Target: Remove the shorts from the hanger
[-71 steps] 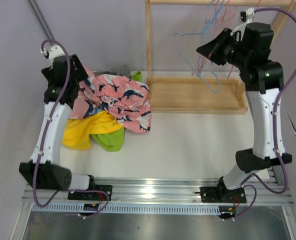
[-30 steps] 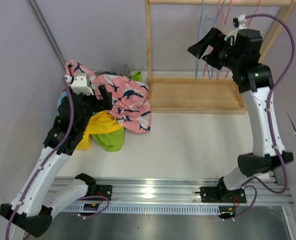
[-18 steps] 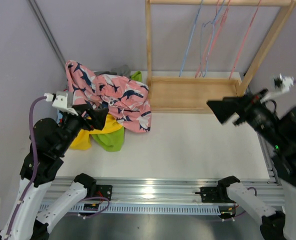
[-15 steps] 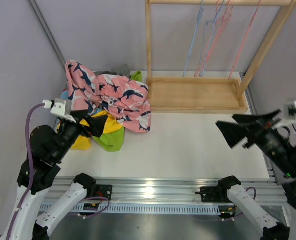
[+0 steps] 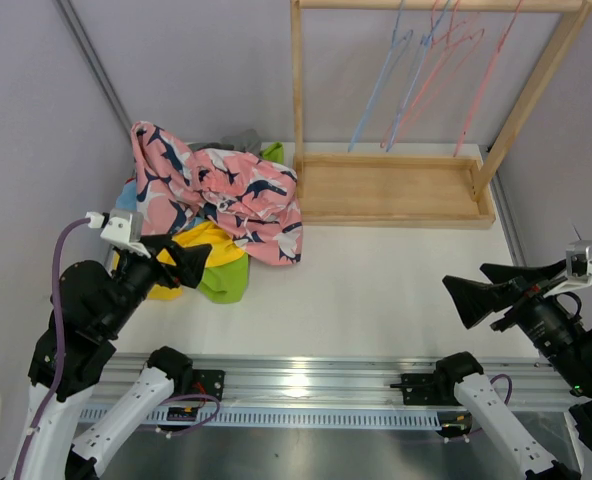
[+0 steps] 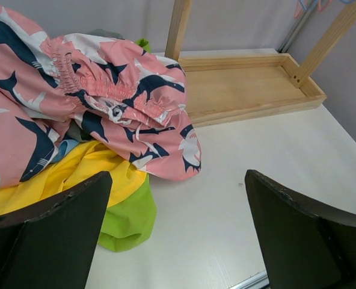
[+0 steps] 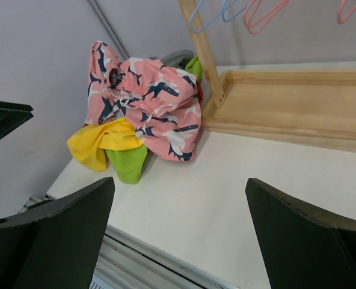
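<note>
Shorts: All five lie in one heap on the left of the tabletop, just beside the left post of the wooden rack.
Heap order: The pink printed shorts are on top. The yellow shorts and lime green shorts poke out on the near side. The dark grey shorts peek out at the far edge, and the light blue shorts show only as a sliver on the left.
Hangers: The blue and pink wire hangers hang bare from the rack's top rail, with no cloth visible on any of them.
Left end effector: The jaws are spread wide and hold nothing. It hangs in the air at the near side of the heap, pointing toward it.
Right end effector: It is also spread wide and empty, over the near right of the tabletop, well apart from both rack and heap.
Step in hand: The removal looks finished, since every garment is off and both arms sit back near their bases.
Next move: Probably no grasp is needed. It calls for checking that nothing clings to the hanger hooks, which are partly cut off at the top of the overhead view, and then parking both arms clear of the heap.
</note>
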### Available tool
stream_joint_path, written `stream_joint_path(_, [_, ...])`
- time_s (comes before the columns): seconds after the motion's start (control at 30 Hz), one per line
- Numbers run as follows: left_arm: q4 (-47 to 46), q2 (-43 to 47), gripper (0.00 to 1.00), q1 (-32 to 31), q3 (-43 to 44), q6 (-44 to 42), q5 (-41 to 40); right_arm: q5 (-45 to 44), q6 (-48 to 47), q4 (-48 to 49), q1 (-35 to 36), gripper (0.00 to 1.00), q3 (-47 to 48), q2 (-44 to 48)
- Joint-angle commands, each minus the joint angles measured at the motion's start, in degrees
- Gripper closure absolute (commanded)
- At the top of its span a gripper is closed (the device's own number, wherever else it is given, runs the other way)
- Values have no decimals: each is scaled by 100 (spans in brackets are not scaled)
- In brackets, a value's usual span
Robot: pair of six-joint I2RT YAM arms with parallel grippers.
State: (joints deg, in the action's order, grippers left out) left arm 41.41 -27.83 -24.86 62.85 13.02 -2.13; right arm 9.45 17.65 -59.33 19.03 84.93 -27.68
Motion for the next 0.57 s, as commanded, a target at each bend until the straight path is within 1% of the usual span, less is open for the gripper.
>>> stream_joint_path(0.0, [96,15,1,-36,131,-141,-217,-14,-78,281,22,1,-134,43])
stream_joint_path(0.27, [69,6,1,-36,61,-282,-428,-101,-86,615,22,0,-371,79])
stream_joint_path(0.53, [-238,-99,1,-36,-1,-440,-683,-84,-157,985,13,1,-766,79])
